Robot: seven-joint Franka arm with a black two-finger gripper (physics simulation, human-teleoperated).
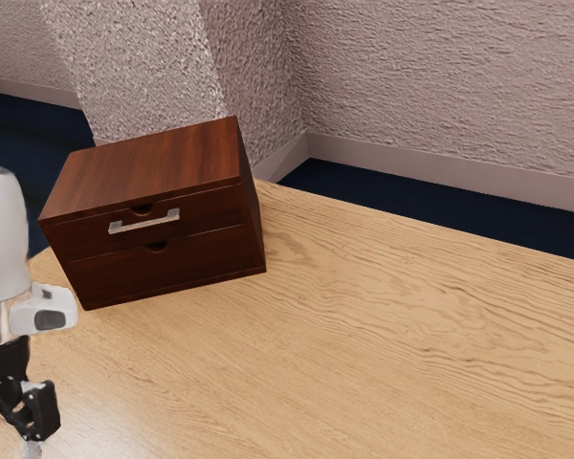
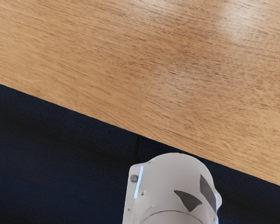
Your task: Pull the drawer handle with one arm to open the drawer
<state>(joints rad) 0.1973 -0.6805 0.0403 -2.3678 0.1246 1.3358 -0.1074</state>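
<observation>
**Bench** (image 1: 383,325): light wood with a strong grain. It carries one item. In the wrist view its edge runs on a slant (image 2: 154,60), with floor beyond it.

**Cabinet** (image 1: 153,210): dark red-brown wood, box form, two drawers stacked. It stands upright on the bench at the far end, toward the exterior view's left, near the wall corner.

**Top drawer** (image 1: 215,210): its front sits flush with the cabinet face.

**Handle** (image 1: 144,222): silver bar, set level across the top drawer's front, below a small half-round notch.

**Lower drawer** (image 1: 172,263): front flush, with a half-round notch at its upper edge.

**Arm** (image 1: 0,249): white, at the exterior view's left edge. A white link (image 2: 172,196) also shows in the wrist view, over the floor just beside the bench edge.

**Pincer** (image 1: 27,421): black, low in the exterior view's lower left corner, well apart from the handle and touching nothing on the cabinet. Cannot tell whether it is released or clenched.

**Floor** (image 1: 440,206): dark blue.

**Wall** (image 1: 440,76): rough pale plaster with a plain skirting.
</observation>
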